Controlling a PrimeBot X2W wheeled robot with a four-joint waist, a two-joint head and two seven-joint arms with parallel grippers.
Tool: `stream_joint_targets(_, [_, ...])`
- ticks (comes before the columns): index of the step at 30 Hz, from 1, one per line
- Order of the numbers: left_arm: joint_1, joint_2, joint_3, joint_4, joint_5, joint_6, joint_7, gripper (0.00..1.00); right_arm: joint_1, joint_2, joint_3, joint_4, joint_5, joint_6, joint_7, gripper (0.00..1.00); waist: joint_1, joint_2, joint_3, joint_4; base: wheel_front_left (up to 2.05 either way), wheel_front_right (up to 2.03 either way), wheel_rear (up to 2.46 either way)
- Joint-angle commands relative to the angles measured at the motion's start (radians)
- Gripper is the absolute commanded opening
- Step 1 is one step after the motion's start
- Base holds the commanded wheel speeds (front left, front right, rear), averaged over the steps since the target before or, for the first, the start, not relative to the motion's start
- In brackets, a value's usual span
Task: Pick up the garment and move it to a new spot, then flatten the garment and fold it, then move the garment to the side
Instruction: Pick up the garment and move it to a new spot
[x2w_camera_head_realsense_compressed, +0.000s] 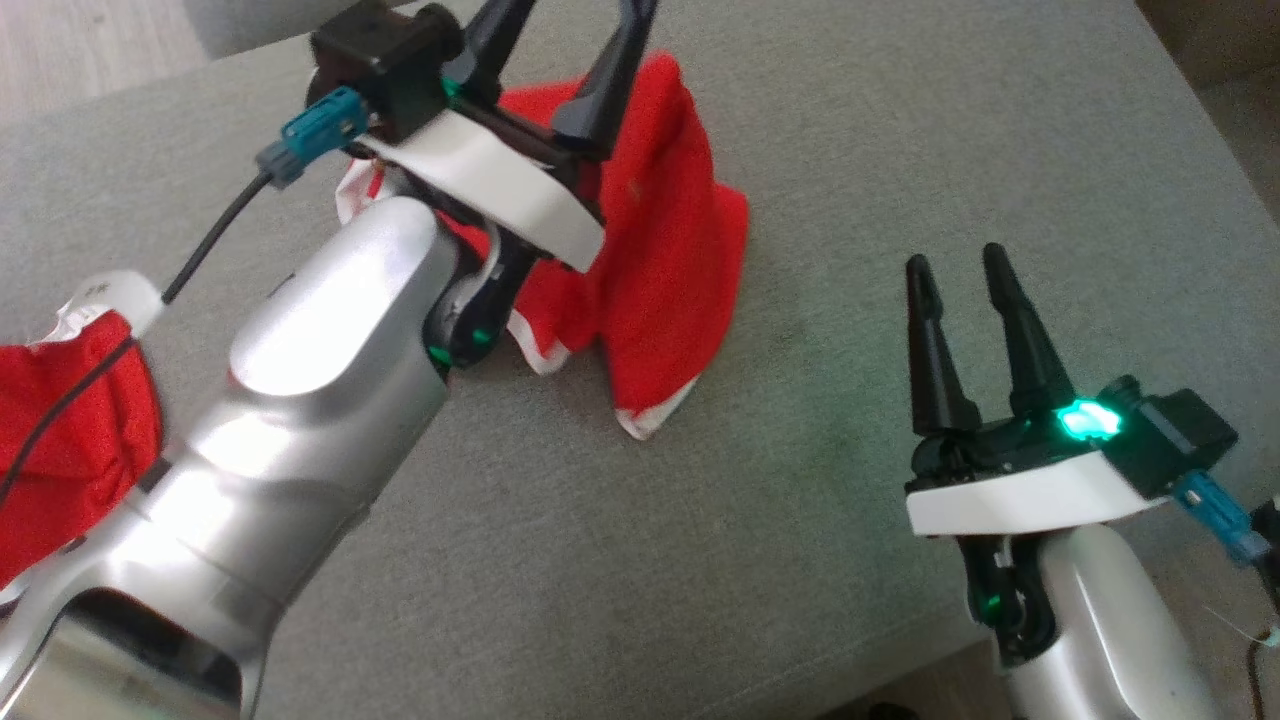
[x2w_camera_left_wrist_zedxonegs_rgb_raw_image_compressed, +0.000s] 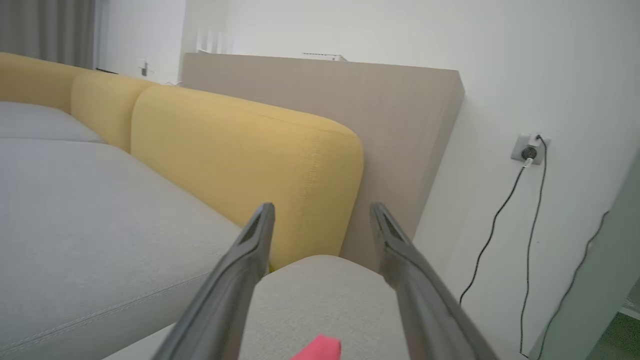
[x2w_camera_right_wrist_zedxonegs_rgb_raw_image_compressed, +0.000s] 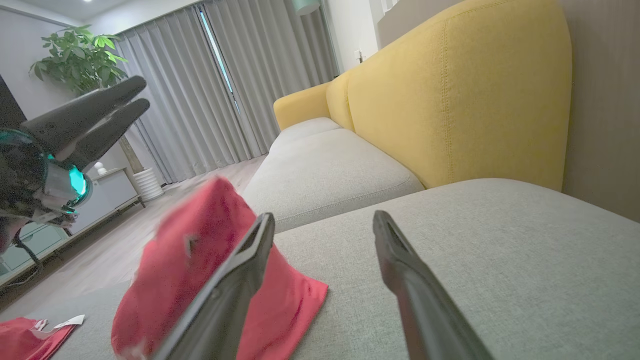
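A red garment (x2w_camera_head_realsense_compressed: 665, 270), white-trimmed and peaked, is seen near the far edge of the grey woven cushion (x2w_camera_head_realsense_compressed: 850, 150) beneath the spread left gripper (x2w_camera_head_realsense_compressed: 565, 30), while the right gripper (x2w_camera_head_realsense_compressed: 954, 258) is likewise held spread.

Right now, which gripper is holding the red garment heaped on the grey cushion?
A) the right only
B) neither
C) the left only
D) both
B: the left gripper has its fingers spread with nothing clamped between them, above the red garment, and the right gripper stands open and empty off to the side over bare grey cushion.
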Motion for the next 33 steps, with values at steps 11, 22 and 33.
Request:
stream_joint_targets(11, [0.087,0.112,0.114,0.032,0.060,-0.019,-0.105,1.00,-0.014,-0.003,-0.046,-0.020,-0.067,0.008,-0.011,1.00,-0.0003,0.0000,-0.064,0.175,0.00,0.00,0.00])
stream_joint_targets(22, [0.546,0.123,0.361,-0.179,0.277,0.038,-0.107,1.00,0.053,-0.003,-0.095,0.019,-0.142,0.008,-0.011,1.00,-0.0003,0.0000,-0.166,0.342,0.00,0.00,0.00])
stream_joint_targets(33, [0.876,-0.046,0.617,-0.280,0.459,-0.003,-0.107,1.00,0.098,-0.003,-0.078,0.036,-0.143,0.008,-0.011,1.00,-0.0003,0.0000,-0.197,0.354,0.00,0.00,0.00])
